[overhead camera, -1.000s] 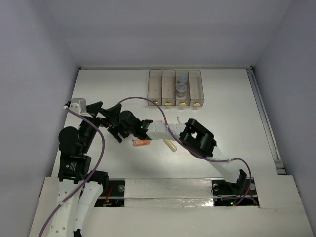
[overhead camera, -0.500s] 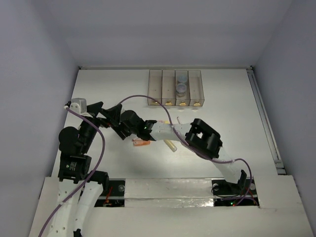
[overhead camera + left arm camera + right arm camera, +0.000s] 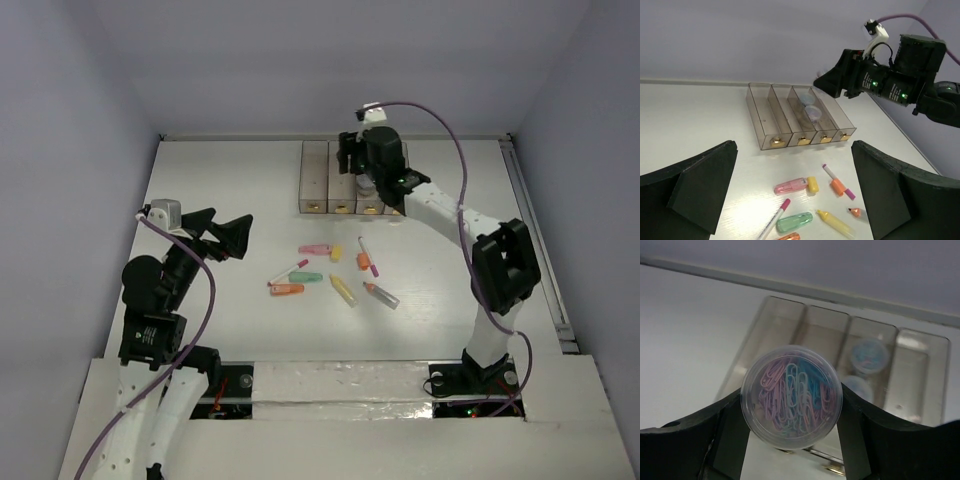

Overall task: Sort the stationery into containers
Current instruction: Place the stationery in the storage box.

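My right gripper [image 3: 791,440] is shut on a round clear tub of coloured paper clips [image 3: 791,396] and holds it above the four joined bins [image 3: 775,325]. In the top view this gripper [image 3: 358,165] hangs over the bins [image 3: 314,180] at the back. Two round clear tubs with bluish contents [image 3: 810,107] lie in the third bin. My left gripper [image 3: 800,200] is open and empty, short of the loose markers: a pink one [image 3: 790,186], a green one [image 3: 794,221], a yellow one [image 3: 836,223], an orange-capped pen [image 3: 838,182] and an orange tip piece [image 3: 855,212].
A yellow cap [image 3: 337,252], a thin pink-tipped pen [image 3: 290,270], an orange marker [image 3: 287,289] and a grey marker [image 3: 382,295] lie mid-table. Walls close in the table on the left, back and right. A rail [image 3: 535,240] runs along the right edge.
My right arm has swung from beside the left gripper at mid-left to the back, over the bins, with the tub in its jaws. The markers it covered now show. The left arm has not moved.
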`<state>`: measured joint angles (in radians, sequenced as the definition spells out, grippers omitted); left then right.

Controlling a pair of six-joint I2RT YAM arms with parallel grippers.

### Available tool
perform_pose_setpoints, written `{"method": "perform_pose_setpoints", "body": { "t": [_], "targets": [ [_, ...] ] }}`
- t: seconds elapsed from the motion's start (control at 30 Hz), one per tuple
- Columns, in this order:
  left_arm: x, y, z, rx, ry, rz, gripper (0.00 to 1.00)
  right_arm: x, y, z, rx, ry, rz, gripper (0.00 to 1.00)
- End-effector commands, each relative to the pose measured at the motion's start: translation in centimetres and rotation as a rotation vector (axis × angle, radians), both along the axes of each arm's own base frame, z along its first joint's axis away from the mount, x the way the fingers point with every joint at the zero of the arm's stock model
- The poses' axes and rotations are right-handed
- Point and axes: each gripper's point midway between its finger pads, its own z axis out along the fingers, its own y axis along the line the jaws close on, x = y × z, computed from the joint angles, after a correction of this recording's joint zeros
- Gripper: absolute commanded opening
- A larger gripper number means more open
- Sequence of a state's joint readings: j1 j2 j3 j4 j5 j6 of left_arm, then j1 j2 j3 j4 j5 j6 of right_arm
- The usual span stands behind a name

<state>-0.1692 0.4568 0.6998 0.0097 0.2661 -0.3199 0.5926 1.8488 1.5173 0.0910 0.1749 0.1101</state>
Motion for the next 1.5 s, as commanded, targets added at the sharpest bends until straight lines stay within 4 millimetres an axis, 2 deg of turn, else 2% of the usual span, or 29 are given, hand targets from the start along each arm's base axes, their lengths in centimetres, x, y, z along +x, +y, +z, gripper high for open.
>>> {"method": "perform_pose_setpoints", "body": {
  "t": [0.0, 0.07, 0.17, 0.27, 0.57, 0.77, 0.97, 1.07, 1.3, 1.47],
  "targets": [
    [0.0, -0.5, 0.9, -0.007, -0.039, -0.028, 0.99, 0.4, -2.5, -2.2, 0.007, 0.065, -0.04, 0.47],
    [0.2, -0.6, 0.7, -0.007, -0.029, -0.032, 0.99, 1.4, -4.6, -3.3, -0.003, 0.091, -0.083, 0.47],
    [0.2, -0.7, 0.7, -0.006, -0.028, -0.035, 0.99, 1.9, -5.4, -4.8, -0.016, 0.129, -0.093, 0.47],
    [0.3, -0.7, 0.5, -0.005, -0.023, -0.036, 0.99, 2.4, -7.2, -6.3, -0.019, 0.171, -0.127, 0.46],
    [0.3, -0.8, 0.6, -0.003, -0.025, -0.039, 0.99, 1.7, -7.7, -10.5, -0.05, 0.256, -0.146, 0.47],
    [0.2, -0.8, 0.6, -0.005, -0.026, -0.039, 0.99, 2.3, -9.2, -11.4, -0.045, 0.276, -0.175, 0.47],
    [0.3, -0.8, 0.5, -0.004, -0.023, -0.041, 0.99, 2.0, -9.2, -12.3, -0.043, 0.291, -0.174, 0.47],
    [0.3, -0.8, 0.5, -0.005, -0.025, -0.041, 0.99, 2.2, -9.6, -12.8, -0.046, 0.303, -0.184, 0.52],
    [0.2, -0.8, 0.6, -0.005, -0.026, -0.042, 0.99, 2.1, -9.5, -13.5, -0.052, 0.319, -0.178, 0.57],
    [0.3, -0.8, 0.5, -0.004, -0.025, -0.042, 0.99, 1.8, -9.5, -13.5, -0.049, 0.322, -0.174, 0.66]
  ]
}}
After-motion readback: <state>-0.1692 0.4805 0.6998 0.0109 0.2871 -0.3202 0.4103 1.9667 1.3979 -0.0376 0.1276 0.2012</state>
